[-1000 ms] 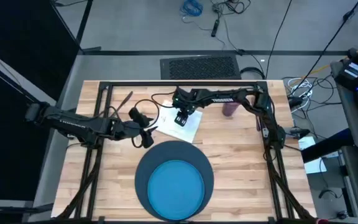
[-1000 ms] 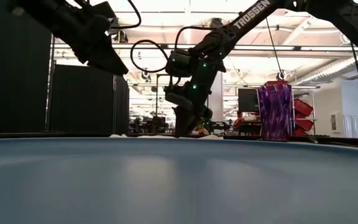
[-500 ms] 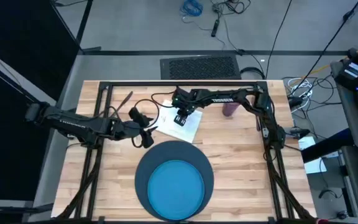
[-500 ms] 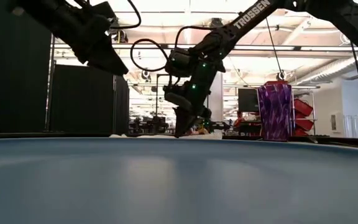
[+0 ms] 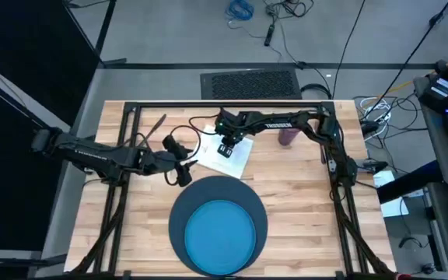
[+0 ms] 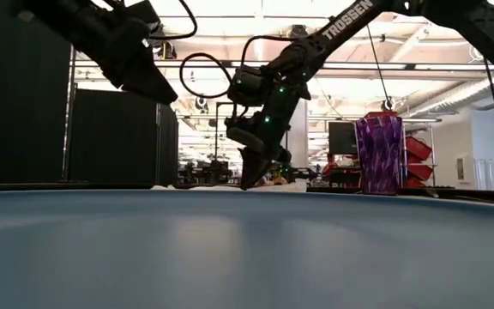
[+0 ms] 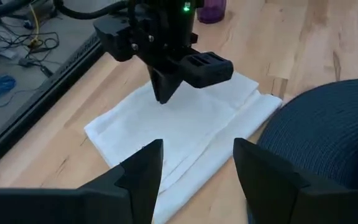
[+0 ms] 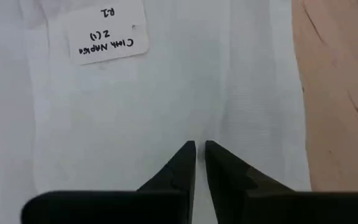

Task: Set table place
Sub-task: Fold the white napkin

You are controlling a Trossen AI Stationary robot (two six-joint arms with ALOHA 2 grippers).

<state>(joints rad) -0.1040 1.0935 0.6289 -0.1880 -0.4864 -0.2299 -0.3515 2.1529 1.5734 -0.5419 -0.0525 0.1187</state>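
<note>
A white napkin (image 5: 238, 158) lies flat on the table (image 5: 302, 194), beyond the navy mat (image 5: 179, 208) that carries the blue plate (image 5: 220, 233). My right gripper (image 8: 199, 148) reaches in from the far right and points down onto the napkin's middle (image 7: 185, 130), its fingers nearly together. My left gripper (image 7: 194, 158) hovers open near the napkin's near-left corner, well above the table in the low view (image 6: 148, 81). The purple cup (image 5: 288, 136) stands upright to the right of the napkin. My right gripper comes from above, pointing down, with its fingertips (image 8: 187, 151) on the napkin's top surface near the middle (image 8: 199, 127). Only a thin strip of cloth shows between the tips. One layer or several, I cannot tell. The napkin lies flat on the table.
A paper label (image 8: 109, 34) sits on the napkin's top. A thin dark stick-like thing (image 5: 156, 126) lies at the far left of the table. The black frame (image 5: 208, 103) edges the far side. Bare wood shows right of the mat.
</note>
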